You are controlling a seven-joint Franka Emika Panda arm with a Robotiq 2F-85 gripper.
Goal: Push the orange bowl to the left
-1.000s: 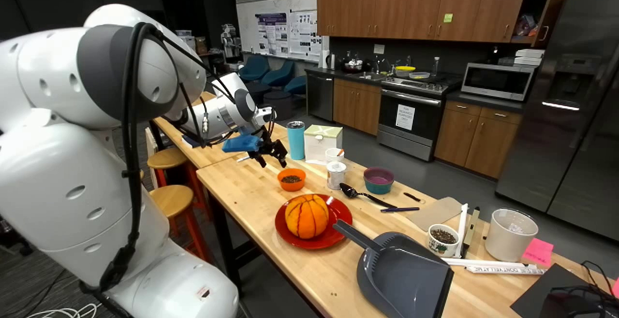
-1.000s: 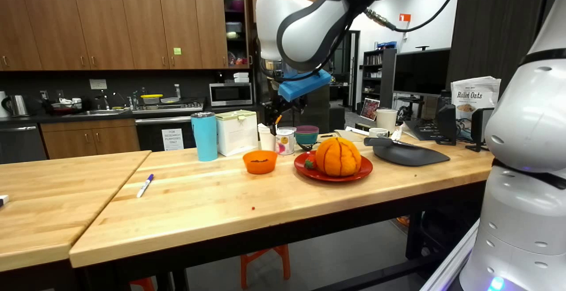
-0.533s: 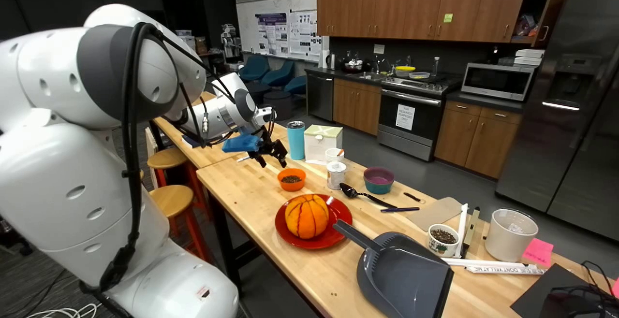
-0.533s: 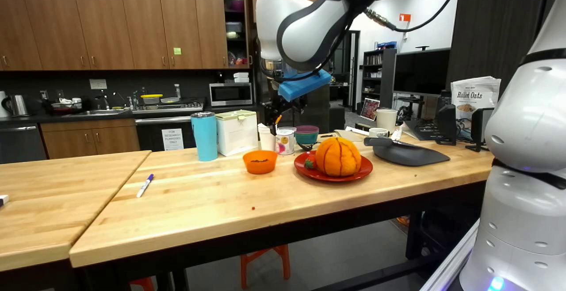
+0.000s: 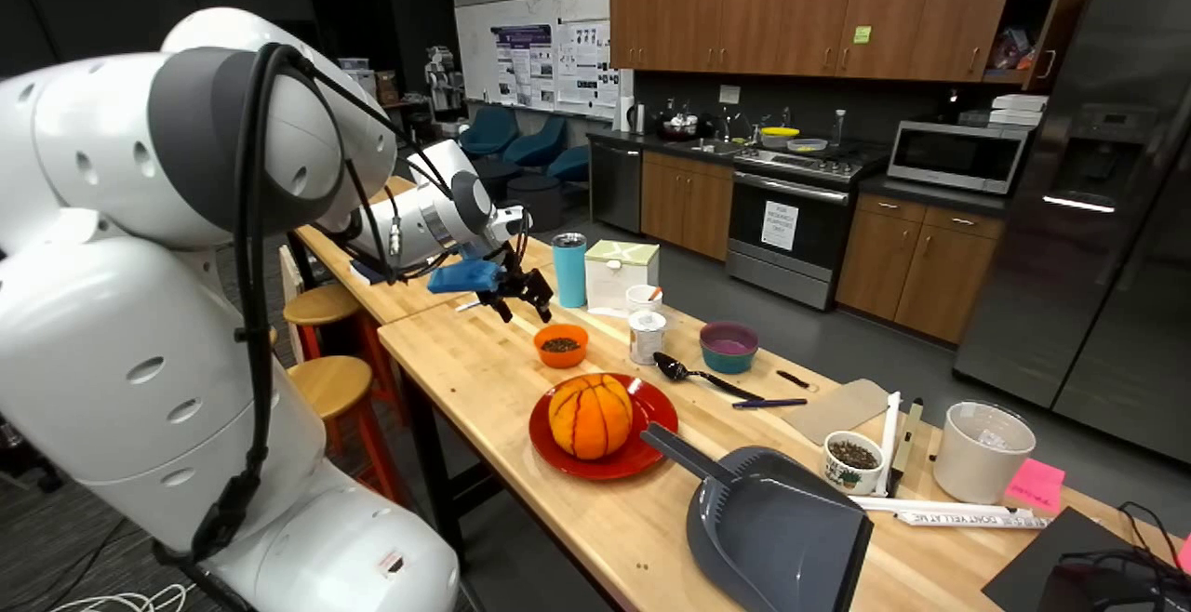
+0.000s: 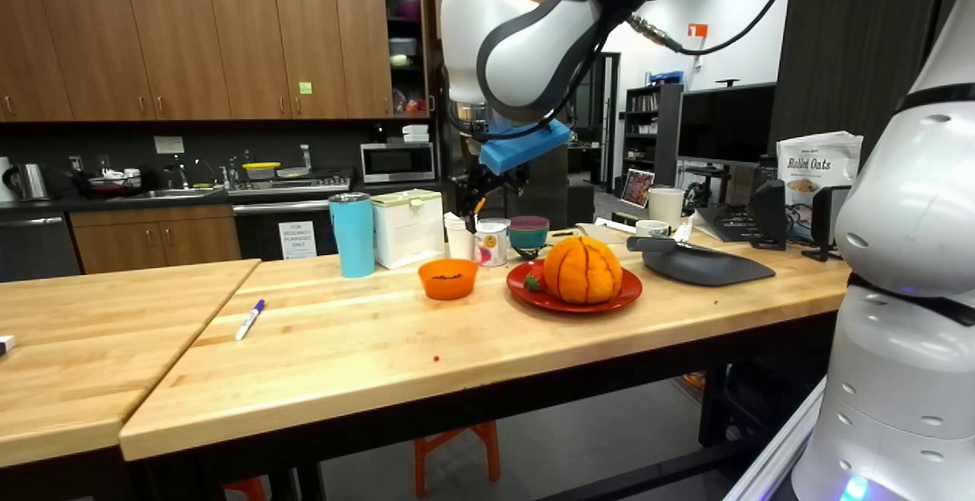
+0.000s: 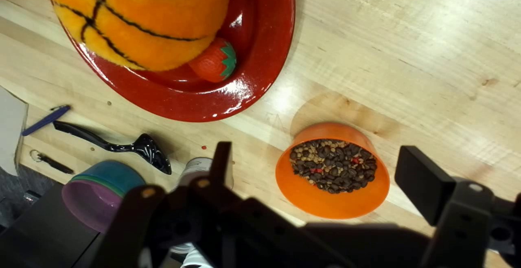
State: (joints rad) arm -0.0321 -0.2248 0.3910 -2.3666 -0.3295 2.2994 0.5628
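Orange bowl (image 6: pixel 448 288) upright on bench (image 5: pixel 475 370), hand (image 5: pixel 527 311) suspended near bowl, jaw spacing wide, red plate (image 7: pixel 270 48) just beside bowl

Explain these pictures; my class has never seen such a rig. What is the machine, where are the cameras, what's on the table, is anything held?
The machine is a white robot arm ending in a black gripper. The wide pictures come from two cameras outside the robot; the close-up wrist view comes from one on the arm itself, looking past the gripper's fingers.

On the wooden table stands an orange bowl holding what look like dark beans and paler bits. Near it, a red plate carries an orange ball and a strawberry. Also there: a blue tumbler, a black spoon and a grey dustpan.

Nothing is held: the fingers stand apart, with the gripper above the table near the bowl.
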